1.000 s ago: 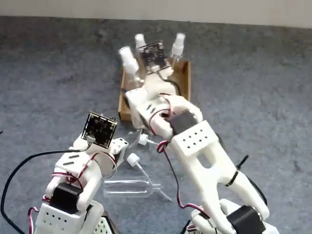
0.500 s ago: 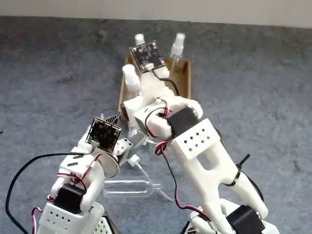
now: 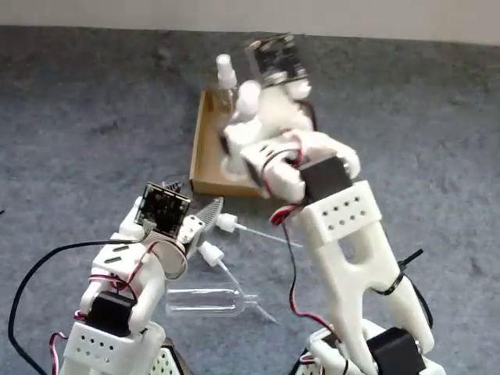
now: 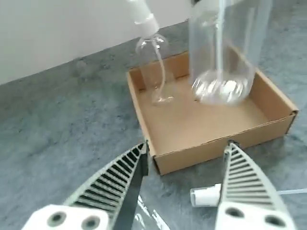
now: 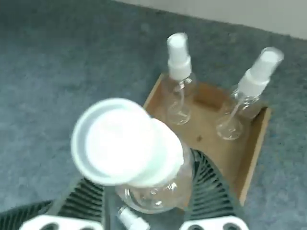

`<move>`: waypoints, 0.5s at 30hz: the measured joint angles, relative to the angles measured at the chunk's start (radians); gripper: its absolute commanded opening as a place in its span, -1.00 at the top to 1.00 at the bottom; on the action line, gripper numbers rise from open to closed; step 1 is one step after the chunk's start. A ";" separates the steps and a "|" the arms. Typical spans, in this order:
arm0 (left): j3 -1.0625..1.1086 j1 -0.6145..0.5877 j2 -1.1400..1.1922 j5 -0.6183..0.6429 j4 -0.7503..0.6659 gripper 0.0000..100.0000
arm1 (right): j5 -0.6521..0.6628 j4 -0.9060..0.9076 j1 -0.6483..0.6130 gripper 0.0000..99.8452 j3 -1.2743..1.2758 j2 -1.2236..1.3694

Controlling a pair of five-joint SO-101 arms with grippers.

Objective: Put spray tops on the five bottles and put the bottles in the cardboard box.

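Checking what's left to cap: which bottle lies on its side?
The uncapped bottle on the carpet by the left arm; two stand in the cardboard box, one hangs in the right claw.

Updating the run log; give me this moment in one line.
right pincer: shut on capped bottle over cardboard box | left pincer: open by loose spray top | boxed bottles: two, capped | uncapped bottle: lying flat

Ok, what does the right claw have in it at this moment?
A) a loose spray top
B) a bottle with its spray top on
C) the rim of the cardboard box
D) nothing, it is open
B: in the right wrist view the right claw is shut on a bottle with a white spray top on it, held above the cardboard box.
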 measured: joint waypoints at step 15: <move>-0.041 -0.272 0.227 0.071 -0.123 0.61 | 0.003 -0.354 0.061 0.99 -0.002 0.376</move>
